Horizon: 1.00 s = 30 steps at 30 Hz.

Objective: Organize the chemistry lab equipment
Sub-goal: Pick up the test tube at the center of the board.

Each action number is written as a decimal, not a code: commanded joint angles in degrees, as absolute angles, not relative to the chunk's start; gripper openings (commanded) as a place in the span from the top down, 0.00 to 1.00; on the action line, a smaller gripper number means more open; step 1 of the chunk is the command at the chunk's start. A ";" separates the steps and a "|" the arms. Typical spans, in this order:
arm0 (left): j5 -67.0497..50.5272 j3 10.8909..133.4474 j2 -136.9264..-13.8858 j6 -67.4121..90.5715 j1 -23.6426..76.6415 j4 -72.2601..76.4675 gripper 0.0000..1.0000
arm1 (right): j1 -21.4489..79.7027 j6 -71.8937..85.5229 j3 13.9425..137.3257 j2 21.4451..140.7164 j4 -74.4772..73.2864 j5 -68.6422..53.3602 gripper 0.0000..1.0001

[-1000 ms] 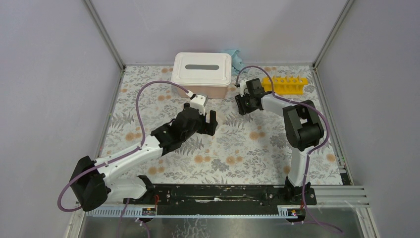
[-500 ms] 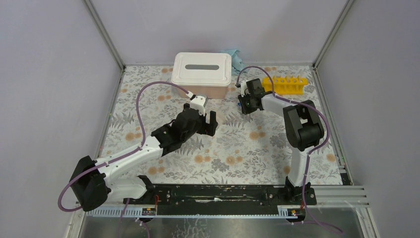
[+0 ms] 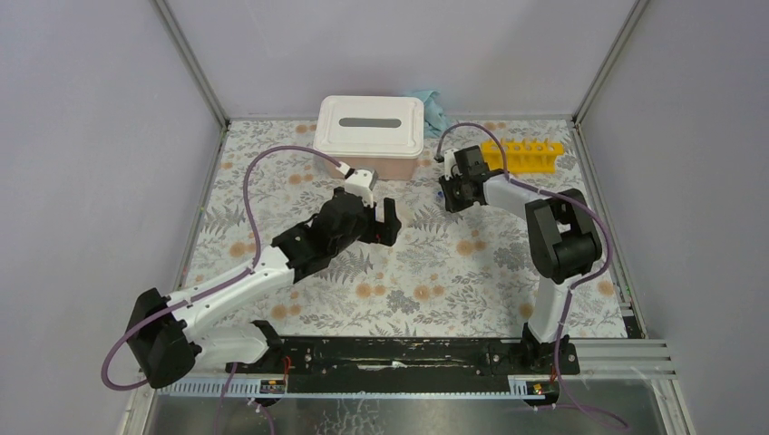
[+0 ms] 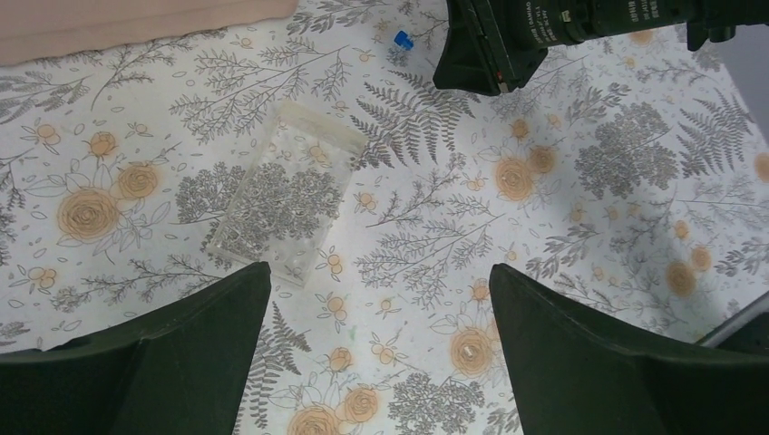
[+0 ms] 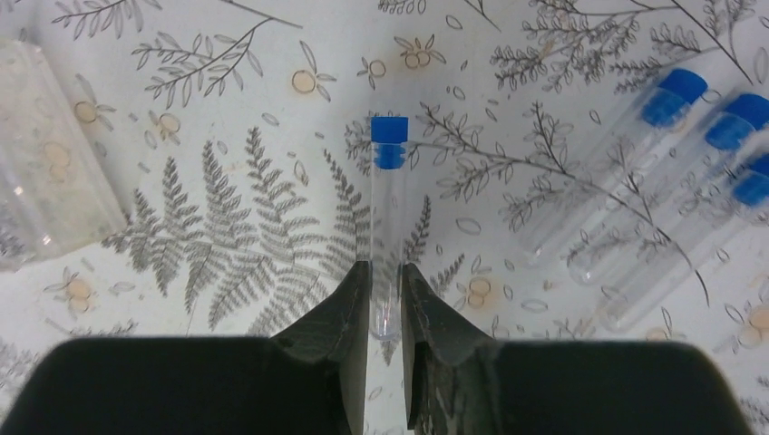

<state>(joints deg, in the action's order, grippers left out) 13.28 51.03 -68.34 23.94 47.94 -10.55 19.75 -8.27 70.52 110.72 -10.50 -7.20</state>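
Note:
In the right wrist view my right gripper (image 5: 385,281) is shut on the rounded bottom end of a clear tube (image 5: 388,217) with a blue cap, which points away from me. Three more blue-capped tubes (image 5: 626,163) lie side by side on the floral mat to the right. The yellow test-tube rack (image 3: 523,155) stands at the back right, just behind my right gripper (image 3: 453,195). My left gripper (image 4: 381,281) hangs open over the mat with nothing between its fingers, near the mat's middle (image 3: 381,222). The ring and the bottle are out of view.
A flat clear plastic packet (image 4: 286,190) lies on the mat ahead of the left gripper, and its edge (image 5: 45,154) shows in the right wrist view. A white lidded box (image 3: 370,127) stands at the back centre, a teal cloth (image 3: 433,104) beside it. Metal posts frame the walls.
The right gripper has shut on the tube and shifted slightly right. The left gripper has opened a little wider and edged toward the back.

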 commanded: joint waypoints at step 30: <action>-38.08 63.49 -83.42 46.38 29.37 -10.35 0.01 | 36.73 -2.66 51.75 64.16 -11.95 -14.39 0.90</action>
<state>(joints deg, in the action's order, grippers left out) -28.80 63.75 -82.59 44.12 30.11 -15.97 35.40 -2.68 51.77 65.89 -11.18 -11.86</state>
